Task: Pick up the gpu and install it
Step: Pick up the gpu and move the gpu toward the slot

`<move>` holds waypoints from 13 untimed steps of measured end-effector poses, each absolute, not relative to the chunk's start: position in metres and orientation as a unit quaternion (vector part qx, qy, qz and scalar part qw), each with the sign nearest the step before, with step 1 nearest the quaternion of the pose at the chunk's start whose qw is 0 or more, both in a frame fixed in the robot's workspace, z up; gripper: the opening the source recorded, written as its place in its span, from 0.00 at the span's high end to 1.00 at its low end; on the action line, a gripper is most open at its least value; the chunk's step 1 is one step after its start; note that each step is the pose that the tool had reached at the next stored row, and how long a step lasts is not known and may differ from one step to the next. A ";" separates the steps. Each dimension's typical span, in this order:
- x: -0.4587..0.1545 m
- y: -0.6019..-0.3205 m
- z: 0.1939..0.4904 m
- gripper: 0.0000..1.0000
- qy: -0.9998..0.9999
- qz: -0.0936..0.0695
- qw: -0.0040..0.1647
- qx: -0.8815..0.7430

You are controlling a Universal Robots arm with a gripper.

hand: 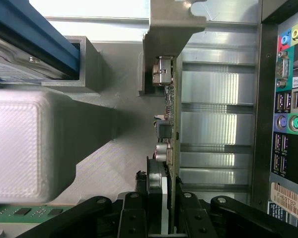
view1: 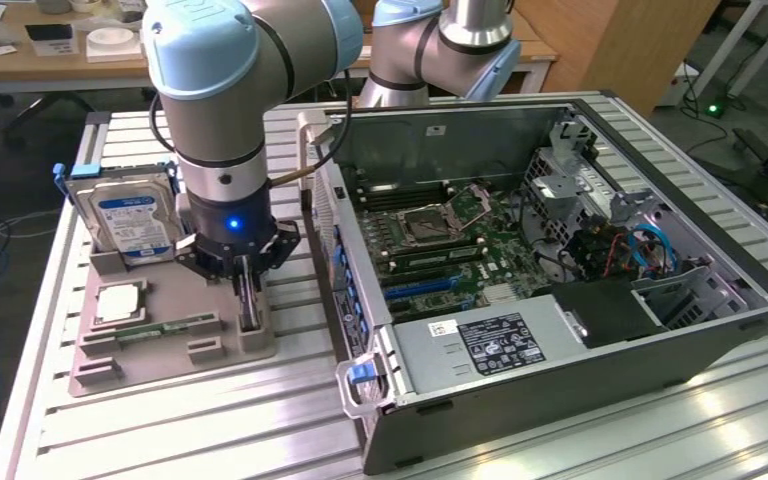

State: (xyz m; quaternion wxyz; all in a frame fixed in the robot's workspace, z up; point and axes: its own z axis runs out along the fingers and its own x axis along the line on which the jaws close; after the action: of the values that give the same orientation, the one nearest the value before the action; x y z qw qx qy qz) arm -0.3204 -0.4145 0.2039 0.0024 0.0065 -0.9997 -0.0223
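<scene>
The gpu (hand: 173,114) is gripped but not yet installed. On the exterior view's left, the hard drive (view1: 124,215) stands upright in the grey tray (view1: 104,372), with the memory stick (view1: 164,328) lying in front of it. At the tray's right edge the gpu stands on edge in its slot, apparently not lifted clear. The gripper (view1: 244,290) is down over it, its fingers (hand: 155,186) pinching the card from both sides. Further right, the computer case (view1: 598,345) lies open, with its motherboard (view1: 451,245) exposed and no card seated there.
</scene>
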 end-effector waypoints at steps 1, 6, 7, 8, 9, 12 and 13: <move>-0.320 -0.414 0.204 0.72 -1.000 -0.022 0.002 0.007; -0.320 -0.414 0.207 0.72 -1.000 -0.023 0.002 0.006; -0.320 -0.414 0.208 0.72 -1.000 -0.023 0.002 0.006; -0.320 -0.414 0.210 0.72 -1.000 -0.023 0.002 0.006; -0.320 -0.415 0.211 0.72 -1.000 -0.023 0.002 0.007; -0.320 -0.414 0.216 0.72 -1.000 -0.024 0.002 0.007; -0.320 -0.414 0.218 0.72 -1.000 -0.024 0.002 0.007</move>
State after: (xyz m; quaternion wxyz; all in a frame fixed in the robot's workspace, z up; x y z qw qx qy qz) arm -0.3204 -0.4145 0.2176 0.0024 0.0065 -0.9997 -0.0235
